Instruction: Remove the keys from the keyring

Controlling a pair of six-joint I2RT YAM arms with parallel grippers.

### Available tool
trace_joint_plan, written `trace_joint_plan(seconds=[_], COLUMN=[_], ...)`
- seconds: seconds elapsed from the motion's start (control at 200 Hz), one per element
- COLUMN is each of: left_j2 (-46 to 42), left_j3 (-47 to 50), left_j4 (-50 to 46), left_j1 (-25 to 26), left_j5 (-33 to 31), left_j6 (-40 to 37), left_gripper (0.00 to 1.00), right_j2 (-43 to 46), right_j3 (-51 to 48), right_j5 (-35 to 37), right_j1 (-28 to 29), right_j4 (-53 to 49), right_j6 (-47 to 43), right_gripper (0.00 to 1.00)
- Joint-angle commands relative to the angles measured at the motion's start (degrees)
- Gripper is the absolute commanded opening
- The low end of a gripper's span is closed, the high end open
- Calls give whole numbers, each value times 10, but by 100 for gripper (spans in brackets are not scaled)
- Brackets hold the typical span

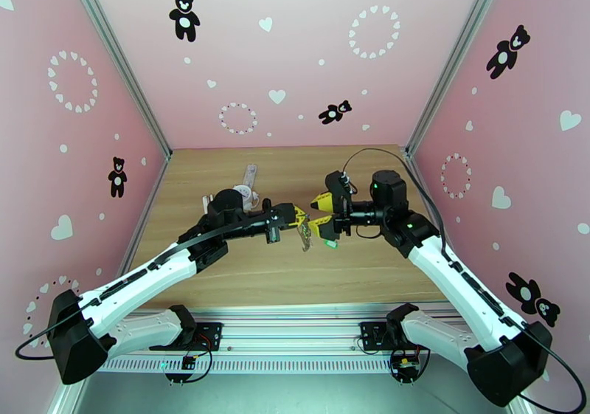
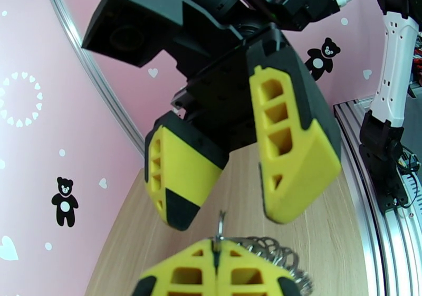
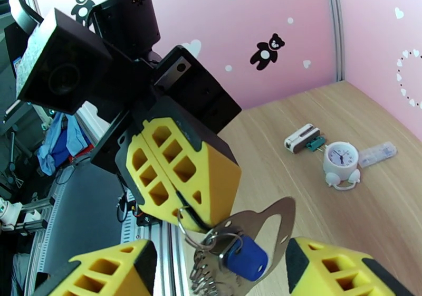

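The two arms meet nose to nose over the middle of the wooden table (image 1: 243, 290). The left gripper (image 1: 297, 216) is clamped tight, its yellow fingers (image 3: 179, 178) pressed together on the keyring (image 3: 274, 215). The right wrist view has this at lower centre of the frame: a thin wire ring is pinched at the fingertips, and a flat grey metal loop hangs off it. A bunch of small silvery links (image 3: 203, 276) dangles below. The blue-headed key (image 3: 245, 260) is on the ring, low in that frame, just under the clamped fingertips.

The right gripper (image 2: 232, 213) stands wide apart with nothing held. One yellow finger sits at each bottom corner of its own wrist view, with the blue-headed key in the gap between them and touching neither. From the left wrist camera, those two fingers hang in the centre of the frame just above the ring.

In the overhead view a small bright green-headed key (image 1: 330, 243) shows just below the right gripper's lower finger. It is near the hanging links but apart from them, and too small to tell whether it lies on the wood.

A white clock (image 3: 342, 160), a white-and-green block (image 3: 305, 139) and a clear strip (image 3: 377, 153) sit together at the right of the right wrist view.
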State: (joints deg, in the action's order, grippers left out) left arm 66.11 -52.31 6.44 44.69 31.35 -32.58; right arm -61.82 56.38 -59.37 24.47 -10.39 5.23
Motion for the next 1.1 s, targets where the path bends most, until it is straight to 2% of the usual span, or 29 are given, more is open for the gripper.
trace_joint_plan(seconds=[0.0,0.31,0.746,1.096], left_j2=[-11,2,5,-6], left_j3=[-5,-12,-9,-8], left_j4=[-3,-8,-13,-24], left_j1=[-4,-4,-6,-6], left_j5=[27,24,12,11], left_j6=[-2,-9,-9,-12], left_gripper=[0,0,0,0], right_j2=[-14,-43,-7,-1], right_j3=[0,20,30,48], right_j5=[-32,-44,-32,-58], right_j1=[7,24,25,20], right_j4=[39,21,-59,-92], right_j6=[38,60,54,63], right_gripper=[71,71,68,63])
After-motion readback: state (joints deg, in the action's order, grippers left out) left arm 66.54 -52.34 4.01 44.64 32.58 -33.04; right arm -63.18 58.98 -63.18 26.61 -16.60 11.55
